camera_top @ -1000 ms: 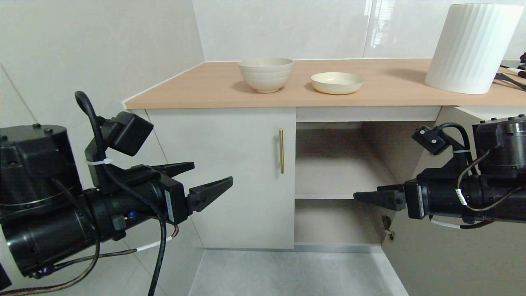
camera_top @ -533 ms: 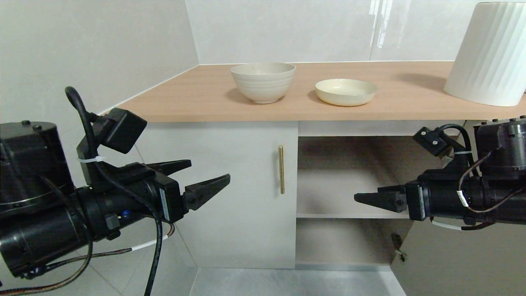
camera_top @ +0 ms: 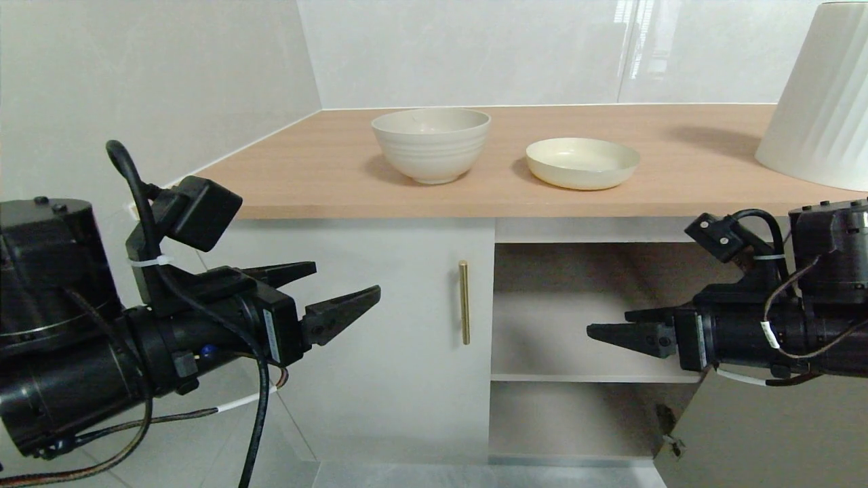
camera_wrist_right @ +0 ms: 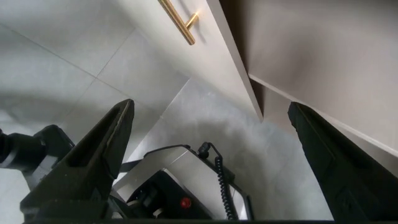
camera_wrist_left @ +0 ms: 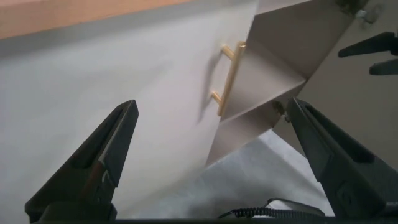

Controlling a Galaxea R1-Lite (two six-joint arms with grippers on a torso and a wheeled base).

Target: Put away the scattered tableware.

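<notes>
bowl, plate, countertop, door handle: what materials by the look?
Bowl: cream, matte, ridged bands; likely glazed ceramic, possibly melamine.
Plate: pale yellow, soft sheen; ceramic or plastic, unclear.
Countertop: wood-grain, matte; probably laminate.
Door handle: brass-coloured metal bar, satin.

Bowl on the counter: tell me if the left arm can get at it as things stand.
Probably yes. The left gripper hangs open below the counter, before the closed cabinet door, so it must rise first. The counter left of the bowl is bare; the plate lies to its right.
</notes>
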